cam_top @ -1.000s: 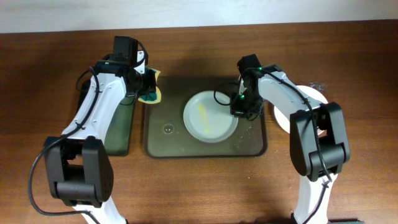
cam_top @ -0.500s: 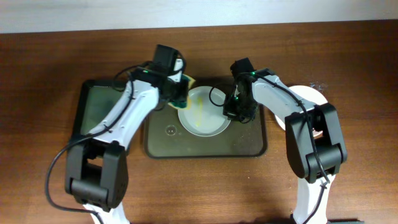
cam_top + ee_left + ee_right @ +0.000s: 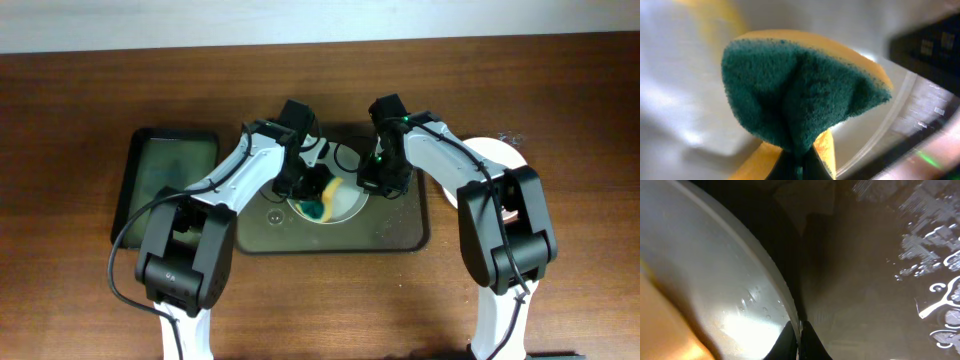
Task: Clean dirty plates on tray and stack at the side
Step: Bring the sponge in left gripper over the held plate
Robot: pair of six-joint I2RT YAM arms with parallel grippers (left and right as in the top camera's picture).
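Note:
A white plate with a yellowish smear lies on the dark olive-brown tray. My left gripper is shut on a green-and-yellow sponge and presses it onto the plate's face. In the left wrist view the sponge fills the frame over the plate. My right gripper is shut on the plate's right rim. The right wrist view shows its fingers pinching the rim of the plate above the wet tray. Another white plate lies right of the tray, partly under my right arm.
A smaller dark greenish tray lies to the left of the big tray. Water drops and foam sit on the big tray's floor. The table's wood surface surrounds both trays.
My left arm has swung right from the small tray, carrying the sponge onto the plate. My right gripper pulled the plate slightly left and back, then held still.

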